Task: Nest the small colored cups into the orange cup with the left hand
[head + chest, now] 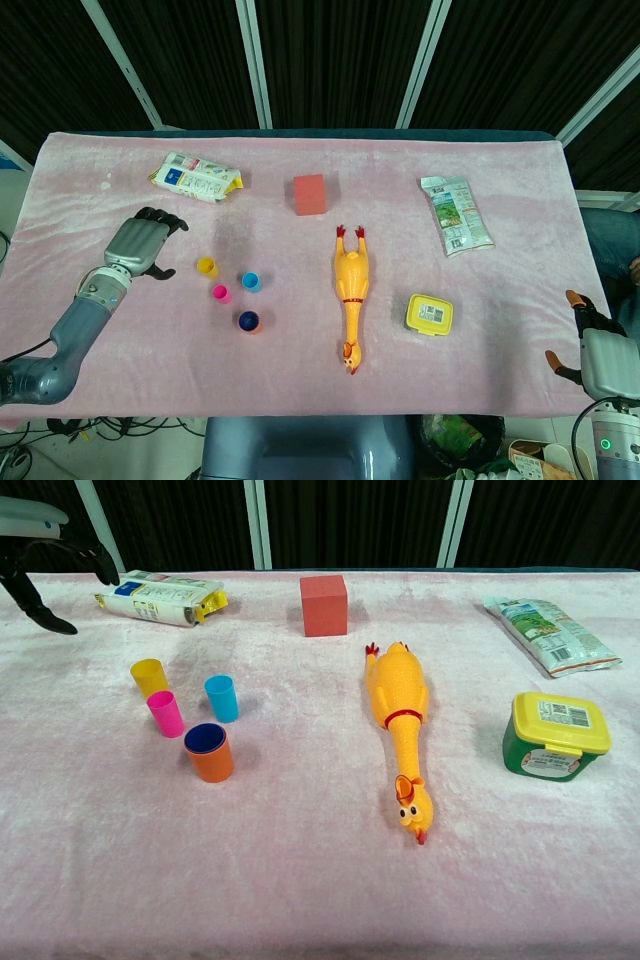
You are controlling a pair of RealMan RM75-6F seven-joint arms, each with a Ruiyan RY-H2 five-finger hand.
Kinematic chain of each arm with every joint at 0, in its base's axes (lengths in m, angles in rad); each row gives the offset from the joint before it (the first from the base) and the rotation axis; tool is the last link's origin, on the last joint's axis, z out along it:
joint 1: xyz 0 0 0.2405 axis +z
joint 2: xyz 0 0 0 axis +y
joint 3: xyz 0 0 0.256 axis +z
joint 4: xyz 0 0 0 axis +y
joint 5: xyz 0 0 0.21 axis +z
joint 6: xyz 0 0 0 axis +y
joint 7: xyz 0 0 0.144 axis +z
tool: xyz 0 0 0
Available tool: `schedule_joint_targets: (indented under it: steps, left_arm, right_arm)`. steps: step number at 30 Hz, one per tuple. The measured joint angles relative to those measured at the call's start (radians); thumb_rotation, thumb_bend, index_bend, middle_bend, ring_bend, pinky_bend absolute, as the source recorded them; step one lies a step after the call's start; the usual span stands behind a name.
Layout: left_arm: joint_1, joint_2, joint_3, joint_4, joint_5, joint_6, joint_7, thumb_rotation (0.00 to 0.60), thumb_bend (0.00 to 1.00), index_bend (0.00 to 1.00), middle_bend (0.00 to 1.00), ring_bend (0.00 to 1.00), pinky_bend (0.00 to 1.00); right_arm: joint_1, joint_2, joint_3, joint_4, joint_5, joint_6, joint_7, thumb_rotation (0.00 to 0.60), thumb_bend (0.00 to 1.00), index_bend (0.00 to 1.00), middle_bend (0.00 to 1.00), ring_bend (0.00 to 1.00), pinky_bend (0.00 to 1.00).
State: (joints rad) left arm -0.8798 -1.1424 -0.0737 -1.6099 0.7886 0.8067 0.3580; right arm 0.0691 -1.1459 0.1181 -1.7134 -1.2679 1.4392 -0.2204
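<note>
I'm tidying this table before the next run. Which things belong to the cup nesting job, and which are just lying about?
Job:
orange cup, dark blue cup already inside it
yellow cup
pink cup
light blue cup
left hand

Lying about:
rubber chicken
red block
yellow-lidded tub
blue-and-yellow carton
green snack packet

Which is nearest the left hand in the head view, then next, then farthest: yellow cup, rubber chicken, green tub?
From the left hand:
1. Yellow cup, just to its right.
2. Rubber chicken, mid-table.
3. Green tub, farther right, beyond the chicken.
</note>
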Motion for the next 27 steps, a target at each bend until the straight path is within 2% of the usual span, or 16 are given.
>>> schedule_joint_targets:
  steps: [9,19,27]
  left_arm:
    - [-0.012,-0.138,-0.006,0.183,-0.001,-0.093,-0.068,0.600,0.19,0.28,0.21,0.10,0.09]
    - [-0.027,-0.231,0.001,0.269,0.015,-0.123,-0.069,0.600,0.27,0.33,0.23,0.10,0.10]
    - [-0.036,-0.273,0.011,0.308,-0.005,-0.141,-0.051,0.600,0.27,0.35,0.23,0.10,0.10]
  right_arm:
    - [0.001,0.000,0.001,-0.001,0.004,-0.002,-0.001,0.600,0.16,0.12,0.12,0.25,0.26]
    - [0.001,0.000,0.003,-0.001,0.010,-0.003,-0.001,0.600,0.16,0.12,0.12,0.25,0.26]
    - [0.001,0.001,0.005,-0.003,0.017,-0.004,-0.003,0.600,0.16,0.11,0.12,0.25,0.26]
